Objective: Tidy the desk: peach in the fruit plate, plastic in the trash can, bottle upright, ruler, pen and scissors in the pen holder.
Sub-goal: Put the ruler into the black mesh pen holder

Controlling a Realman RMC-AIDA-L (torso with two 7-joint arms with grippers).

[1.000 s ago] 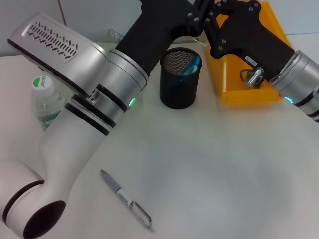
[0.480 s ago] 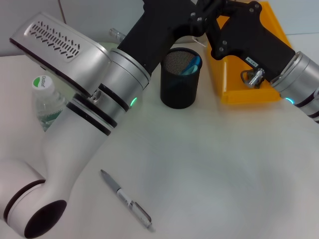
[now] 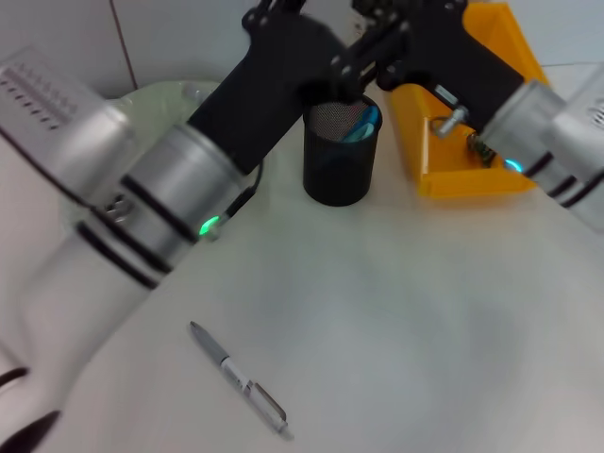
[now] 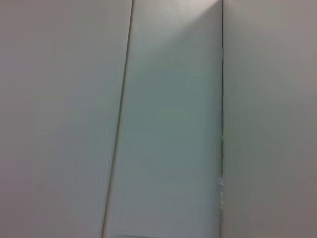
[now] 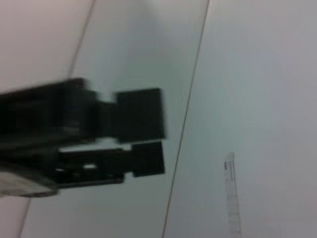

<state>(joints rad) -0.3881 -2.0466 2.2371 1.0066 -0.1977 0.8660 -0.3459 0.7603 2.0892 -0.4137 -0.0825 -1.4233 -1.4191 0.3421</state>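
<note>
Pen on the near desk, both arms raised far beyond it.

The pen (image 3: pixel 240 379) lies flat on the white desk (image 3: pixel 396 311), well apart from both grippers. Farther back stands the black mesh pen holder (image 3: pixel 341 156) with something blue inside, the orange bin (image 3: pixel 472 123) beside it. Both arms cross above the holder; the left jaws are out of the head view, the right ones at its top edge. Only the right wrist view shows the other arm's left gripper (image 5: pixel 143 141), fingers (image 5: pixel 138 114) wide apart and empty, with a clear ruler (image 5: pixel 231 193) against the pale surface beyond them. The right gripper is nearly shut.
</note>
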